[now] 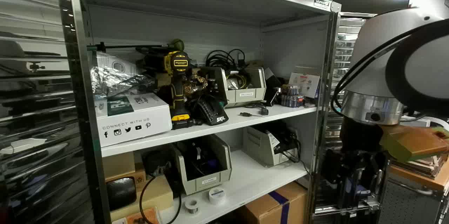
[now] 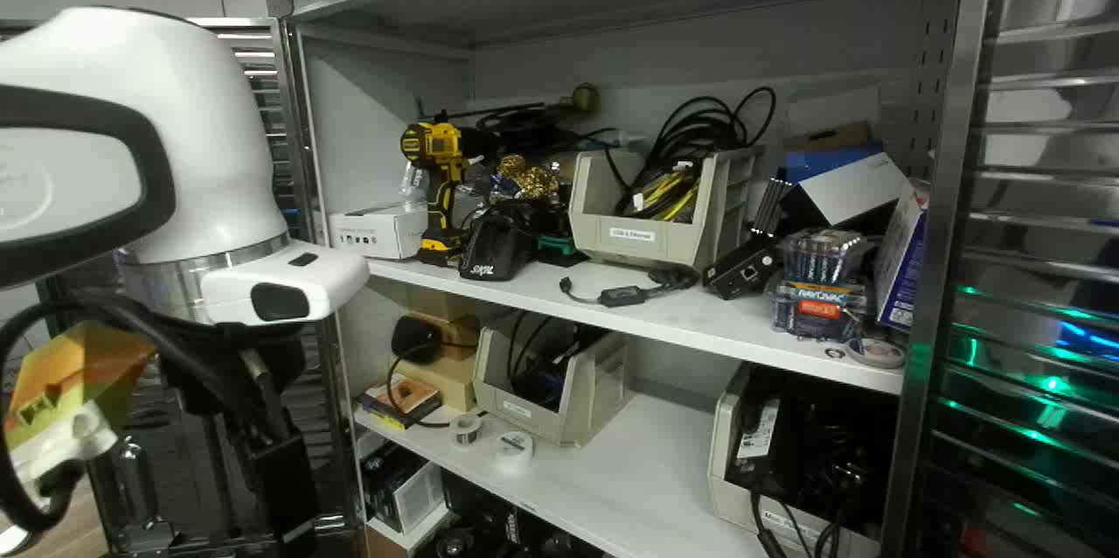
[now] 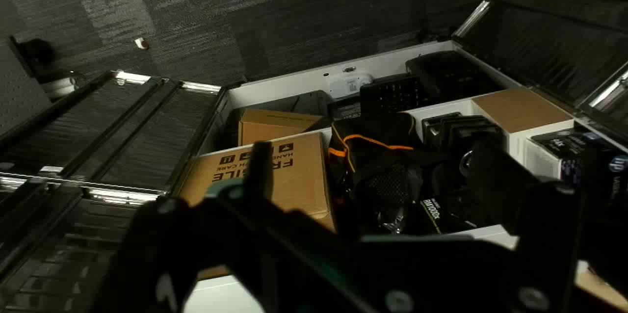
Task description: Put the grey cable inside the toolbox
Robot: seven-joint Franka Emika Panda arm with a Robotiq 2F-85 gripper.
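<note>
I'd call this a lab or workshop, going by the stores I face. An open metal cabinet (image 1: 217, 34) holds, on its shelves (image 1: 245, 173), a yellow-and-black cordless drill (image 2: 448, 191), a labelled bin (image 2: 608, 243) stuffed with cables (image 2: 699, 134), packs of batteries (image 2: 815, 304) and a spool of silvery wire (image 1: 192, 208); lower down I look onto a carton (image 3: 304, 180) printed FRAGILE. Near me stands a wood-topped bench (image 1: 433, 182), and patterned grey carpet (image 3: 196, 13) like an office's lies below me.

beyond the gripper (image 3: 375, 163), whose dark fingers (image 3: 261, 168) are spread, a cardboard box (image 3: 299, 180) is seen just beside an orange-trimmed black bag (image 3: 378, 166).
</note>
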